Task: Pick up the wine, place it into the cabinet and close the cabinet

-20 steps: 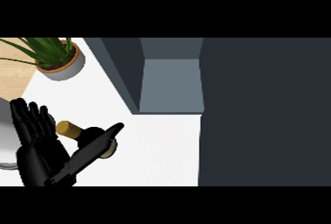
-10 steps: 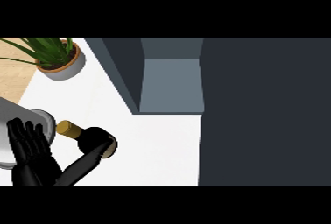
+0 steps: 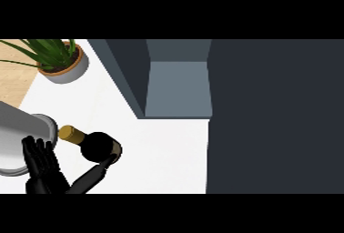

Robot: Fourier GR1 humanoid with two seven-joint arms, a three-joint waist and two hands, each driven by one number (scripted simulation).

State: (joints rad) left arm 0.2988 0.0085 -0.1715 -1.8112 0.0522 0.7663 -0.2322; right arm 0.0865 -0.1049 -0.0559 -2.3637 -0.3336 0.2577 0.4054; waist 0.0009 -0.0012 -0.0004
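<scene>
Dark glass, gold-capped: in the head view, you are seeing the wine bottle [image 3: 97,144] standing near the worktop's [image 3: 168,150] left edge, not yet lifted. One hand [image 3: 47,170] is spreading straight fingers beside it, thumb touching. The cabinet [image 3: 178,86] is gaping open. A label is partly showing.

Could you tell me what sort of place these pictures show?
Most likely a home kitchen counter: a white countertop with a wine bottle on it, an open grey cabinet behind, and a potted plant at the back corner.
</scene>
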